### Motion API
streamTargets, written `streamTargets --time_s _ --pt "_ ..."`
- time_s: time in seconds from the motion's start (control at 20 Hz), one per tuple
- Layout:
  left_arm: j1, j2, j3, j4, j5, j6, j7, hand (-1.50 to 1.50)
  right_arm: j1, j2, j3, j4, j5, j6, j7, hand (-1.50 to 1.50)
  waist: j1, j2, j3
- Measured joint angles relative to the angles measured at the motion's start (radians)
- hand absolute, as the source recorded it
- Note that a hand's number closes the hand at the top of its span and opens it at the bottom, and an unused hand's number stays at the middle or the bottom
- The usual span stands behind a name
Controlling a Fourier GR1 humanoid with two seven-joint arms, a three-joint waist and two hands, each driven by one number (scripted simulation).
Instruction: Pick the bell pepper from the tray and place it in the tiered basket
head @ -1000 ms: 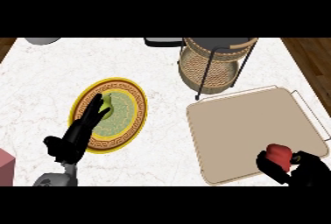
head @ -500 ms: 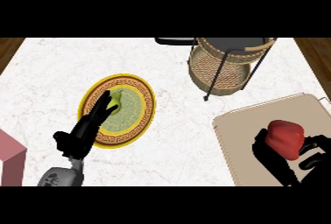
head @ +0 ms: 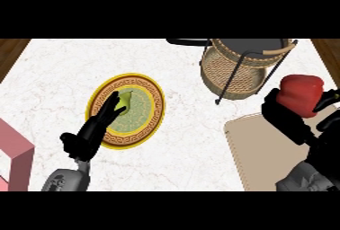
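Red bell pepper (head: 300, 93) up off the tray (head: 266, 155), held in the air at the view's right, just right of the tiered basket (head: 239, 67) and above the tray's far edge. Clasped by the right hand (head: 287, 117), black fingers curled round its near and left sides, thumb side partly hidden at the picture's right edge. Not in the basket.

Tray: beige, flat, lying on the counter (head: 179, 161) at lower right, partly covered by the right forearm; nothing else seen on its bare part. Basket: woven, tan, in a dark wire frame, standing at the counter's far edge, just beyond the tray's far-left corner.

Left hand (head: 100, 123) at the view's left, fingers straight and relaxed, holding nothing, lying over the near-left part of a round plate (head: 151, 105) with a yellow rim, brown key pattern and green middle. Whether touching the plate, not clear. Pink object (head: 15, 155) at the left edge, only partly in view, beside the left forearm. Counter top white, marbled, with brown wood at the far corners.
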Motion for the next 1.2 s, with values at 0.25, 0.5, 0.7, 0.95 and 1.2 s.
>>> streamTargets --time_s 0.25,0.5,0.7,0.95,1.2 --pt "-0.017 0.001 -0.001 0.010 -0.001 -0.009 0.000 0.00 -0.232 0.001 -0.166 0.170 -0.051 0.041 -0.010 1.50 0.011 0.004 0.001" --pt "-0.028 0.000 0.006 0.017 0.003 -0.009 0.001 0.00 -0.451 0.001 -0.358 0.393 -0.104 0.055 -0.062 1.50 0.012 0.007 0.002" --pt "-0.027 -0.013 -0.002 0.024 -0.011 0.003 -0.008 0.00 -0.578 -0.015 -0.486 0.599 -0.127 0.036 -0.099 1.50 0.012 0.009 0.003" --pt "-0.039 -0.002 0.009 0.022 -0.002 -0.011 0.004 0.00 -0.705 -0.053 -0.603 0.866 -0.144 -0.049 -0.143 1.50 0.015 0.012 0.003" --pt "-0.042 -0.004 0.012 0.018 -0.002 -0.010 0.013 0.00 -0.780 -0.079 -0.683 1.100 -0.163 -0.197 -0.193 1.50 0.016 0.013 0.004"
